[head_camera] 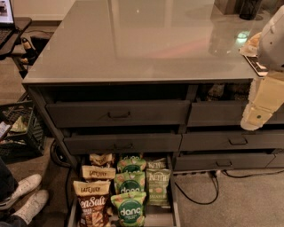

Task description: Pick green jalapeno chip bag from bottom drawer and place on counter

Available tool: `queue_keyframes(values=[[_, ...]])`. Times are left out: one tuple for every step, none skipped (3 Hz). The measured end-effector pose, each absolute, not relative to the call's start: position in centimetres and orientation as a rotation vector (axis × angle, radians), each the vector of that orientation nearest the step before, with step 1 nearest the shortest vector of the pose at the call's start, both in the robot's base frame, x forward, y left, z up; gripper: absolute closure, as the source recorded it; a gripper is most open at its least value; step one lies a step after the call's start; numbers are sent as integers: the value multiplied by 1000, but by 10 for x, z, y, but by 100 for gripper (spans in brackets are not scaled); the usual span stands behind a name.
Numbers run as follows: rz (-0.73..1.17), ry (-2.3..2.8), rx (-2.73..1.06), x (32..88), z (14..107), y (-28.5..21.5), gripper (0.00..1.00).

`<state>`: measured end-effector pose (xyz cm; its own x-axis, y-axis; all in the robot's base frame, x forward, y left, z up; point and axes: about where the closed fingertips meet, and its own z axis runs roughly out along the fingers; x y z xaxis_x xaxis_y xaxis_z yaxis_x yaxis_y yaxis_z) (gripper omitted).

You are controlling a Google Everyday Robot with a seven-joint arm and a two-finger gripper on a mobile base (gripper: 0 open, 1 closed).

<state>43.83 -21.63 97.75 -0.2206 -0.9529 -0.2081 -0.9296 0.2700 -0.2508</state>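
The green jalapeno chip bag (157,186) lies flat in the right column of the open bottom drawer (174,201), at the lower centre. Green "dang" bags (129,208) fill the middle column and brown-and-cream bags (93,208) the left one. The glossy grey counter (146,40) tops the cabinet. My arm comes in at the right edge. Its pale gripper end (254,119) hangs in front of the top right drawer, well above and to the right of the bag, and touches no bag.
Closed and part-open handled drawers (119,113) stack above the bottom drawer. A dark object (250,9) and small items (254,44) sit on the counter's far right. A black crate (20,128), white shoes (22,195) and a floor cable (208,190) surround the cabinet.
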Motion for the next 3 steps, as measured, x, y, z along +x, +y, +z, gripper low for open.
queue_keyframes(values=[[-103, 2228, -1722, 438, 978, -216, 0], [-92, 2225, -1725, 438, 962, -214, 0], [-48, 2217, -1759, 446, 913, -206, 0]])
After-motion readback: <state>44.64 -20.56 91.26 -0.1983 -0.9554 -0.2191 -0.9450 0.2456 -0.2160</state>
